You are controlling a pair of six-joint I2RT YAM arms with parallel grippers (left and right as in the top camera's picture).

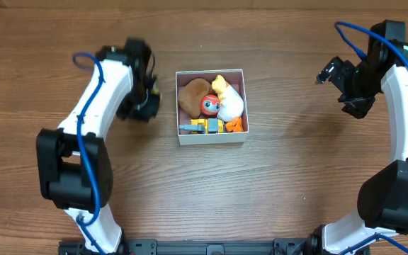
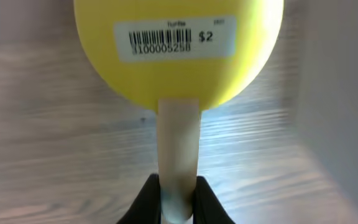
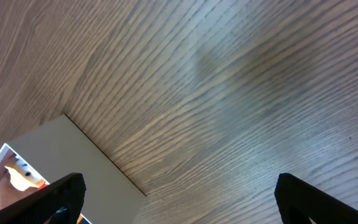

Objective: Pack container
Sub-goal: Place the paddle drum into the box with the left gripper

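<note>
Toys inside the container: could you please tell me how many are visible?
4: brown plush top-left, red ball centre, white-yellow plush right, grey-yellow vehicle along the bottom; others may be hidden underneath.

Toys (image 1: pixel 211 106) in the container (image 1: pixel 211 139), left claw (image 1: pixel 150 96) with paddle (image 2: pixel 179 50) just left, right claw (image 1: pixel 329 73) far right.

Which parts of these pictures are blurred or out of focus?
Left wrist view: the yellow paddle and its price label are soft yet readable, the table behind blurred. Right wrist view: wood grain sharp, the right end effector has dark, soft fingers. Overhead view: even light, the container clear.
</note>
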